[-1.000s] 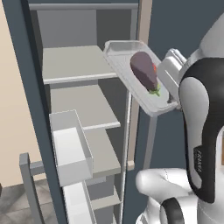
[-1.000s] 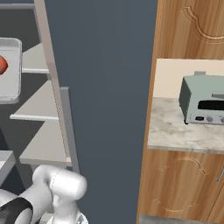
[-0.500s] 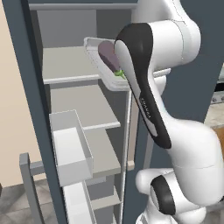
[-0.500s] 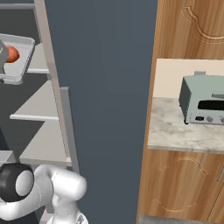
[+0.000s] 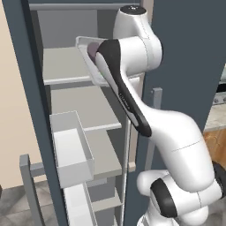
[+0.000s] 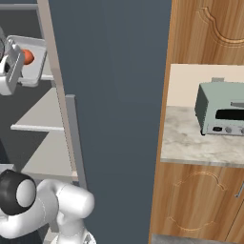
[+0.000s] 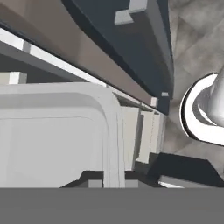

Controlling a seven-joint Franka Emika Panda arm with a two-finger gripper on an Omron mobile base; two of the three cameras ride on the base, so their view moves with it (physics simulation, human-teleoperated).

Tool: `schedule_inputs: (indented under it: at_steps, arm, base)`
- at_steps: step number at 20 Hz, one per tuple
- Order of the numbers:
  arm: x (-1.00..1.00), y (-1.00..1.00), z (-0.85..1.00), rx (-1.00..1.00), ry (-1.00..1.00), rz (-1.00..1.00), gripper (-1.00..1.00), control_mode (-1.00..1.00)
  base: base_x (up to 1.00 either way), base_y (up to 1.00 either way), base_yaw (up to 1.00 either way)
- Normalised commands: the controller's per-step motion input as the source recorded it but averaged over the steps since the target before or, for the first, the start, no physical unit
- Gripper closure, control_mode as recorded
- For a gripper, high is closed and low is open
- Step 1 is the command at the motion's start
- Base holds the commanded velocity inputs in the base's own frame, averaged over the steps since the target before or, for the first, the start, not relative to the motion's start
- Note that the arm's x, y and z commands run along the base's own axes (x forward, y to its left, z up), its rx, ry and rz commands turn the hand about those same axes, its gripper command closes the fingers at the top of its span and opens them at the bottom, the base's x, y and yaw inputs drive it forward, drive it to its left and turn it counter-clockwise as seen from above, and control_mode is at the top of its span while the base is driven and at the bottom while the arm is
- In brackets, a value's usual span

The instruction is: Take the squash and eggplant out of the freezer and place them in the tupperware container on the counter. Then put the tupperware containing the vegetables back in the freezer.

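Note:
The tupperware container [image 5: 82, 43] hangs tilted inside the open freezer [image 5: 26, 88], just above its upper shelf [image 5: 62, 66]. The dark purple eggplant [image 5: 92, 49] lies in it, partly hidden by my forearm. From the right base view the orange squash [image 6: 28, 57] shows in the same container [image 6: 39, 47], with my hand beside it. In the hand view my gripper [image 7: 111, 181] is shut on the container's pale rim [image 7: 113, 131], and the tray's floor spreads out to the left.
A pale bin sits on the inside of the open left door, beside the freezer's middle shelves. The dark freezer door [image 6: 114, 95] stands between the shelves and the counter [image 6: 190, 143], where a mint-green toaster oven [image 6: 221, 107] sits. Brown cabinet doors [image 6: 200, 205] lie below the counter.
The arm has swung left and carried the container with both vegetables from in front of the freezer into it, over the upper shelf. The grip stays shut.

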Motion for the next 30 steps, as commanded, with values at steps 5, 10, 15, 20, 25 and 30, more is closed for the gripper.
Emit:
schedule_inputs:
  at_steps: [5, 10, 15, 20, 25, 30]
  arm:
    - [0.94, 0.39, -0.01, 0.0, -0.05, -0.01, 1.0, -1.0]
    - [0.83, 0.3, 0.0, -0.03, -0.01, -0.04, 1.0, -1.0]
    - [0.8, 0.1, -0.08, -0.08, 0.0, -0.11, 1.0, -1.0]
    - [0.86, 0.07, -0.16, -0.09, 0.0, -0.11, 1.0, -1.0]
    - [0.86, 0.15, -0.1, -0.09, -0.02, -0.1, 1.0, -1.0]
    - [0.88, 0.15, -0.21, -0.1, -0.01, -0.09, 1.0, -1.0]
  base:
    - [0.0, 0.0, 0.0]
    - [0.0, 0.0, 0.0]
    - [0.0, 0.0, 0.0]
    - [0.0, 0.0, 0.0]
    - [0.0, 0.0, 0.0]
    - [0.0, 0.0, 0.0]
